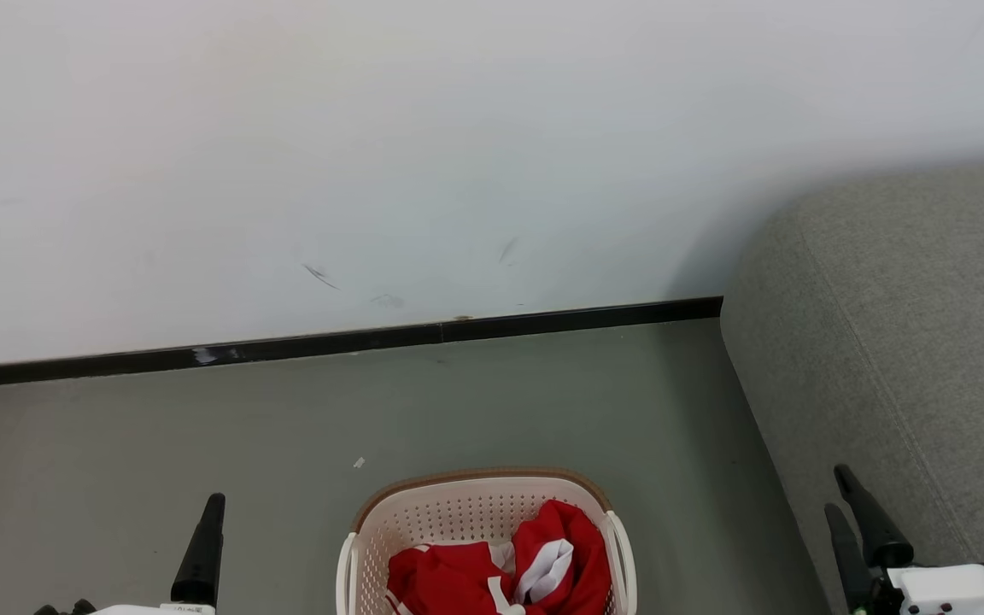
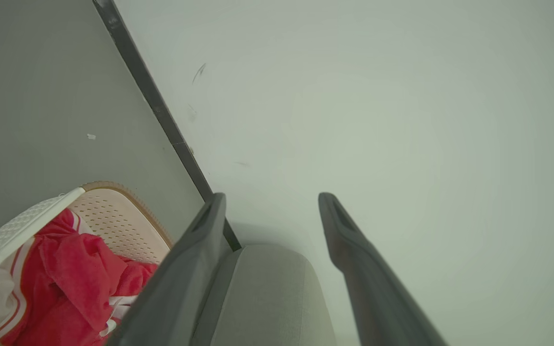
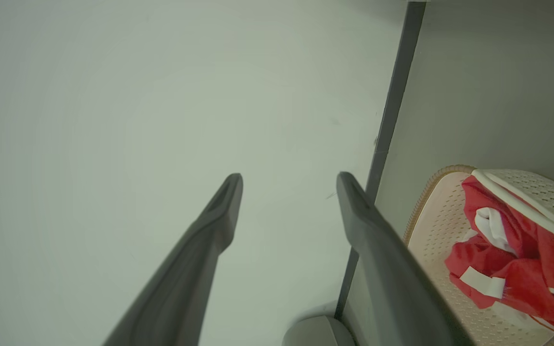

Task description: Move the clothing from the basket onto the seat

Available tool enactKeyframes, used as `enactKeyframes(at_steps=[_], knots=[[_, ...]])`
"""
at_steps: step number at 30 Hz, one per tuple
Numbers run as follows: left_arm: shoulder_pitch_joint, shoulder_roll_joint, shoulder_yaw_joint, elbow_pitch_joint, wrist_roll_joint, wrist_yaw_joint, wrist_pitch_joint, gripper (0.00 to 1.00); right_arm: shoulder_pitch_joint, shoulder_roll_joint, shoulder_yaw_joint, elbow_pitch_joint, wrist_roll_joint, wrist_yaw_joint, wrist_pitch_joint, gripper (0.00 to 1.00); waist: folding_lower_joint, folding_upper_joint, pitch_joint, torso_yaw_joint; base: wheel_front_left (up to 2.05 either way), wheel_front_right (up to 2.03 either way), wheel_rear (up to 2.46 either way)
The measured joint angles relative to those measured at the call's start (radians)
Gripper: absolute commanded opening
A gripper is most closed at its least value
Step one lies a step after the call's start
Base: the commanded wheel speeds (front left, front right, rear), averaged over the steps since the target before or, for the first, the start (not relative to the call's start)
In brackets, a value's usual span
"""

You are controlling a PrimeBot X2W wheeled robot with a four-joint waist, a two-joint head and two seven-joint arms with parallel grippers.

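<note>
1. Judged step: first reach into the laundry basket [image 1: 449, 512], with nothing lifted yet. Stands on the grey floor [image 1: 202, 427] straight ahead, near the grey sofa [image 1: 910, 342] on its right, short of the dark skirting board [image 1: 372, 340].
2. Holds the red-and-white clothing [image 1: 441, 581], crumpled in a heap toward the sofa side, leaving the far perforated wall bare.
3. Choose one arm for the reach, probably the right, since it is nearer the sofa for the carry across. Keep the other clear of the brown rim.
4. Tilt the wrist down first, as both are aimed at the white wall [image 1: 458, 128] and not at the heap.
5. Descend over the highest fold, the red hump with the white panel. Pinch deep enough to gather a fold of fabric, not just a thin edge of trim.
6. Lift straight up until free of the rim, lest the light basket drag or tip. Watch for a second garment trailing along.
7. Left gripper [image 2: 272, 199]: low at the basket's left, well apart from it. Fingers parted wide with nothing between them, pointing forward and slightly down toward the wall.
8. Right gripper [image 3: 290, 177]: low at the right, near the sofa's front. Likewise spread wide and empty, with the basket off to one side.
</note>
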Motion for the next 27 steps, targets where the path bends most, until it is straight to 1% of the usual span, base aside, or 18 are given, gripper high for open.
enactKeyframes(at_steps=[5, 11, 15, 16, 18, 22, 27], knots=[[-0.001, 0.007, -0.012, -0.011, 0.069, 0.009, -0.015, 1.00, 0.000, -0.016, 0.007, -0.004, -0.084, 0.000, -0.019, 1.00, 0.0033, 0.0000, -0.004, -0.001, 0.00, 0.00, 0.00], [-0.004, 0.018, -0.018, -0.038, 0.176, 0.028, -0.037, 1.00, 0.000, -0.024, 0.012, -0.017, -0.191, 0.000, -0.032, 1.00, 0.0087, 0.0001, -0.009, -0.001, 0.00, 0.00, 0.00], [-0.005, 0.016, -0.026, -0.054, 0.225, 0.039, -0.051, 1.00, -0.002, -0.025, 0.019, -0.032, -0.261, 0.000, -0.049, 1.00, 0.0123, 0.0000, -0.013, -0.002, 0.00, 0.00, 0.00], [-0.005, 0.016, -0.026, -0.054, 0.225, 0.039, -0.051, 1.00, -0.002, -0.025, 0.019, -0.032, -0.261, 0.000, -0.049, 1.00, 0.0123, 0.0000, -0.013, -0.002, 0.00, 0.00, 0.00], [-0.006, 0.016, -0.034, -0.066, 0.270, 0.046, -0.062, 1.00, -0.003, -0.025, 0.028, -0.037, -0.318, 0.000, -0.060, 1.00, 0.0144, 0.0000, -0.016, -0.003, 0.00, 0.00, 0.00], [-0.006, 0.017, -0.049, -0.079, 0.345, 0.053, -0.075, 1.00, -0.003, -0.025, 0.035, -0.044, -0.397, 0.000, -0.072, 1.00, 0.0159, 0.0000, -0.019, -0.004, 0.00, 0.00, 0.00], [-0.006, 0.019, -0.069, -0.095, 0.444, 0.072, -0.094, 1.00, -0.004, -0.024, 0.043, -0.057, -0.494, 0.000, -0.091, 1.00, 0.0162, 0.0000, -0.022, -0.005, 0.00, 0.00, 0.00]])
